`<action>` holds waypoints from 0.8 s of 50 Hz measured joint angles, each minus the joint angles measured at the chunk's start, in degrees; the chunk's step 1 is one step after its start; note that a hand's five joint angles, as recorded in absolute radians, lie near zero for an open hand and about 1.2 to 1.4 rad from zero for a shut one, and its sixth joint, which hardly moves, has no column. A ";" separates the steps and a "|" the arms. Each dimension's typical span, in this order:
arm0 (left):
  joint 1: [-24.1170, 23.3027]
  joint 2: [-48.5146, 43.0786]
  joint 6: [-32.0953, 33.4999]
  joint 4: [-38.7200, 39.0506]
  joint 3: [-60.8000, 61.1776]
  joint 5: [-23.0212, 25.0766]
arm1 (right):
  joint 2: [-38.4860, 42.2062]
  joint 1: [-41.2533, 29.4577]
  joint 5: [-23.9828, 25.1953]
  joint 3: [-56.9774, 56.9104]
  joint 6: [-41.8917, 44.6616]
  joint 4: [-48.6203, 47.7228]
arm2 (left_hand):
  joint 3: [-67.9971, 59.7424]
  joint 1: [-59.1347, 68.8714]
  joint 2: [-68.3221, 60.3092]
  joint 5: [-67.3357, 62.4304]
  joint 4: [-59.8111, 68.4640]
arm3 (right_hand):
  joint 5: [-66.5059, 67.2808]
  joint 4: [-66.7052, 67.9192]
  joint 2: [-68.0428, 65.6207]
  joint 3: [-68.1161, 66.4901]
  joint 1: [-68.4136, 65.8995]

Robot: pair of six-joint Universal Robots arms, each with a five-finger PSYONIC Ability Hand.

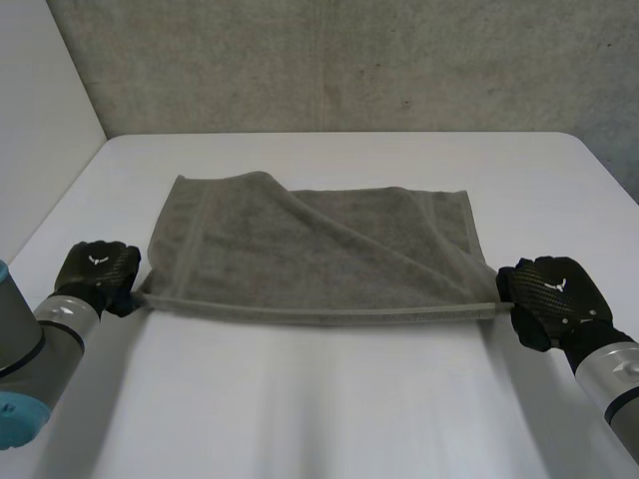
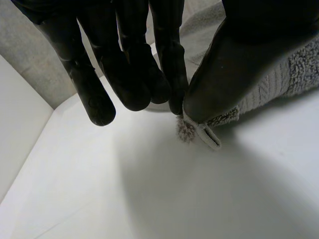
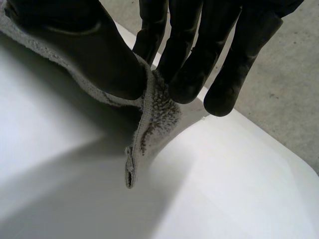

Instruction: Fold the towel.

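A grey towel (image 1: pixel 300 249) lies on the white table (image 1: pixel 329 399), its near edge lifted and stretched taut between my two hands. My left hand (image 1: pixel 97 274) pinches the near left corner; the left wrist view shows that corner (image 2: pixel 204 134) caught between thumb and fingers (image 2: pixel 169 64). My right hand (image 1: pixel 547 297) pinches the near right corner, and in the right wrist view the corner (image 3: pixel 149 134) hangs down from between thumb and fingers (image 3: pixel 187 74). The towel's far part rests flat, with a diagonal fold across its top layer.
A grey wall (image 1: pixel 349 60) rises behind the table's far edge. A white panel (image 1: pixel 40 120) stands along the left side. Bare tabletop lies in front of the towel, between my arms.
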State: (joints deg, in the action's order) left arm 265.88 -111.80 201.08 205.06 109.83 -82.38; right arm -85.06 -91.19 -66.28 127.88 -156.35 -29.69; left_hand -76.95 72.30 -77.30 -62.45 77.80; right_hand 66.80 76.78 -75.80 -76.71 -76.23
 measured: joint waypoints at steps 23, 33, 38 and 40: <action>1.91 26.25 0.17 -14.32 -0.68 7.69 | -15.31 1.78 4.46 -17.95 0.75 34.71 | -0.18 0.02 -0.19 -0.87 0.14 | 0.00 0.05 0.00 0.00 -0.01; 6.11 36.82 0.13 -24.48 -0.39 13.17 | -15.46 5.63 11.50 -27.76 13.65 57.71 | -0.18 0.02 -0.20 -1.10 0.27 | 0.01 0.05 0.00 0.00 -0.01; 8.55 38.83 -0.02 -28.16 0.08 16.74 | -14.89 7.67 14.05 -31.12 20.48 66.91 | -0.18 0.02 -0.20 -1.09 0.27 | 0.01 0.05 0.00 0.00 -0.01; 9.72 39.23 -0.08 -29.42 0.29 18.48 | -14.30 8.35 15.32 -32.98 22.53 70.05 | -0.18 0.02 -0.20 -1.10 0.27 | 0.01 0.05 0.00 0.00 -0.01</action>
State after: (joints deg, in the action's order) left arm 275.60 -72.57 201.01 175.65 110.12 -63.90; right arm -99.36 -82.84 -50.96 94.90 -133.81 40.36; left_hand -77.14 72.32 -77.50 -63.55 78.07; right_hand 66.82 76.83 -75.80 -76.71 -76.24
